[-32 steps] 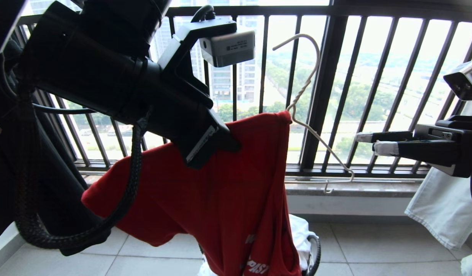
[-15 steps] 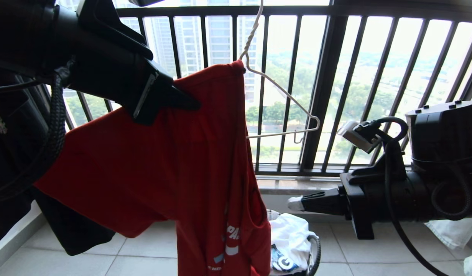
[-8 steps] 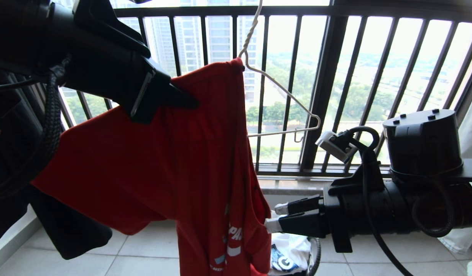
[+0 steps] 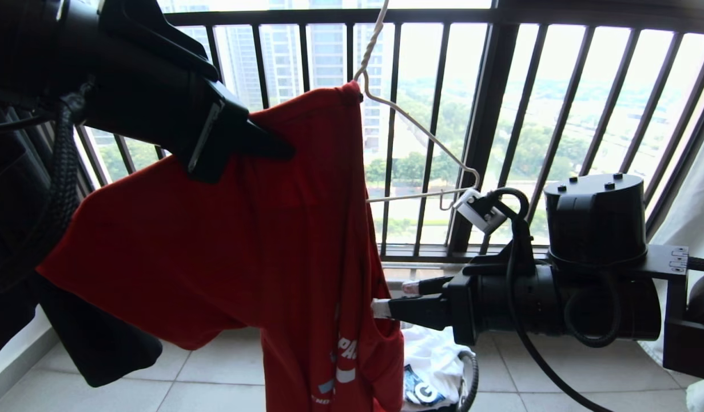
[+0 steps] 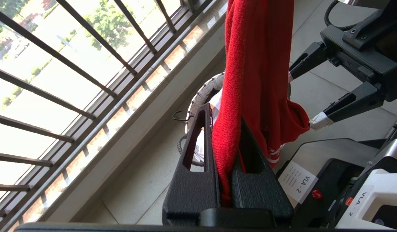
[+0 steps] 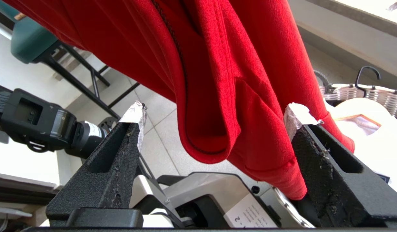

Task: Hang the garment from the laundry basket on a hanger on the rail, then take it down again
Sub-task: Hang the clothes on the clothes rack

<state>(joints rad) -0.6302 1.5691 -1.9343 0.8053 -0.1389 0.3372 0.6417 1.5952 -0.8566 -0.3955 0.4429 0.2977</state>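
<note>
The red garment [image 4: 243, 229] hangs with its neck and one shoulder on the thin wire hanger [image 4: 420, 137]; the hanger's other half is bare. The hanger's hook runs out past the top of the head view, so the rail is out of view. My left gripper [image 4: 271, 151] [image 5: 224, 119] is shut on a fold of the garment's shoulder. My right gripper [image 4: 394, 298] [image 6: 216, 113] is open at the garment's lower side edge, and a loose sleeve fold [image 6: 211, 138] hangs between its fingers. The laundry basket [image 4: 470, 377] [image 5: 201, 96] stands on the floor below.
A white shirt with a dark-blue print [image 4: 432, 366] lies in the basket. The black railing [image 4: 483, 131] stands close behind. A pale garment [image 4: 692, 212] hangs at the far right and dark cloth [image 4: 100, 343] at the left. My own base [image 5: 362, 199] is just below.
The hanger and garment have gone up and to the left with my left gripper. My right arm has swung in leftward to the garment's edge, and its fingers are wide open, as before.
</note>
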